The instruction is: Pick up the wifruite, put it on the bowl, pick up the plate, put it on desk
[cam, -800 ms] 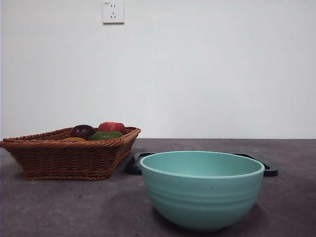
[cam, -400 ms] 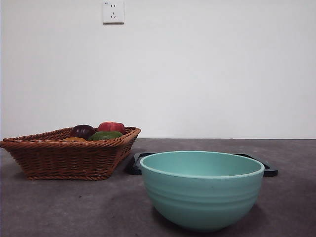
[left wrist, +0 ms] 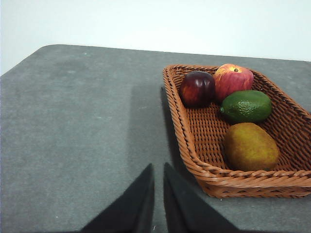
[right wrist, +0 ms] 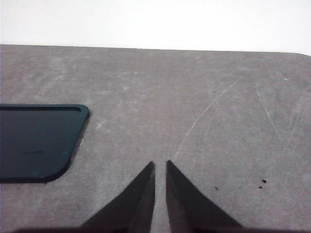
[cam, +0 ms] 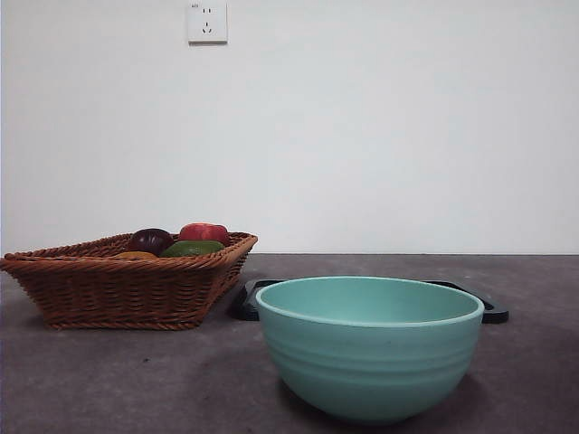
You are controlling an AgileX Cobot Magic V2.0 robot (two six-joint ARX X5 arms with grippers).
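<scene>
Front view: a mint-green bowl [cam: 370,348] stands near and large on the dark grey worktop [cam: 136,380]. Behind it lies a flat black plate [cam: 493,314], only its two ends showing past the bowl's sides. To one side stands a brown wicker basket [cam: 127,285] holding fruit: a dark purple fruit [cam: 150,240], a red apple [cam: 204,232], a green fruit [cam: 193,248] and a sliver of the orange-brown kiwi-like fruit [cam: 134,256] just above the rim. A white wall socket [cam: 207,22] sits high on the wall. Neither arm shows here.

Left wrist view: the left end effector [left wrist: 158,170] hangs over bare worktop [left wrist: 73,126] just beside the basket [left wrist: 194,160], its two black jaws nearly together with only a thin slit between them, gripping nothing. Inside the basket the kiwi-like fruit [left wrist: 250,147] lies nearest this end effector, with the green fruit [left wrist: 246,106] next to it and the purple fruit [left wrist: 197,89] and the apple [left wrist: 233,81] at the far end.

Right wrist view: the right end effector [right wrist: 160,167] hangs over bare, scratched worktop [right wrist: 218,111], jaws likewise clenched to a narrow slit and empty. A corner of the black plate [right wrist: 36,143] lies flat near it, apart from the jaws.
</scene>
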